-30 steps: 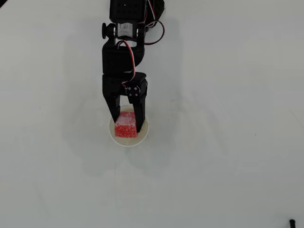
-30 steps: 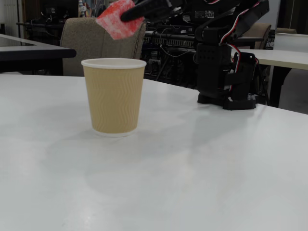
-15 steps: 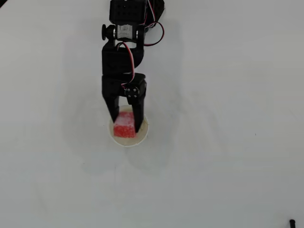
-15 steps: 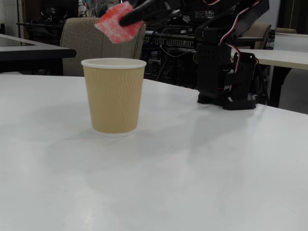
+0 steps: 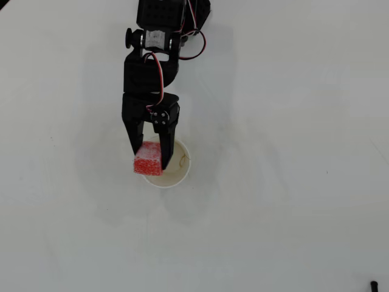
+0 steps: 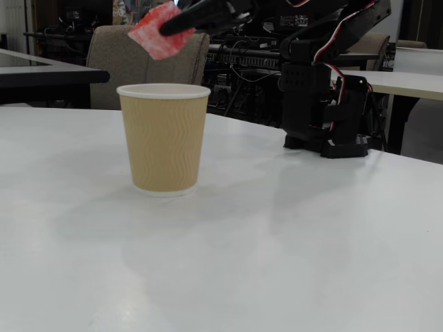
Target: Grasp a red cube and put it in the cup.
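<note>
The red cube, speckled white, is held in the air between the fingers of my black gripper, which is shut on it. The cup stands under it on the white table; from above I see its cream inside and thin rim. In the fixed view the cup is tan with a ribbed wall and a white rim. From overhead the cube overlaps the cup's left rim, partly outside the mouth. In the fixed view it hangs well above the rim, over the cup's left-centre.
My arm's black base stands on the white table behind the cup. A small dark thing lies at the table's bottom right corner in the overhead view. Chairs and desks fill the background of the fixed view.
My gripper with the red cube has swung left in the overhead view, from over the cup's middle to its left rim. The cup has not moved.
</note>
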Available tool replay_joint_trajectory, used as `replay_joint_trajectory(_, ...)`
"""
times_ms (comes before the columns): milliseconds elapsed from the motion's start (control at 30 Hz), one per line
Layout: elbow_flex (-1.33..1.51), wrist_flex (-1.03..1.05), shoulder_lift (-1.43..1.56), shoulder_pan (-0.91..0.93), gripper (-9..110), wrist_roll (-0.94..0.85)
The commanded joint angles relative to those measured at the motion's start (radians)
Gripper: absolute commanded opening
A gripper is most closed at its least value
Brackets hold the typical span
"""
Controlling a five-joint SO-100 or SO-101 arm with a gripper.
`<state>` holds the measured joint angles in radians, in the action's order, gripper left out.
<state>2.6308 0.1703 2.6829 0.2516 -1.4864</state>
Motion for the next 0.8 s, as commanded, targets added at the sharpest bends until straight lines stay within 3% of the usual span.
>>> replay_joint_trajectory(0, -0.091, -0.009, 0.029, 0.0, 13, 0.015)
replay_joint_trajectory(533, -0.049, -0.002, 0.069, 0.011, 19, 0.02)
replay_joint_trajectory(767, -0.041, -0.005, 0.08, 0.011, 30, 0.021)
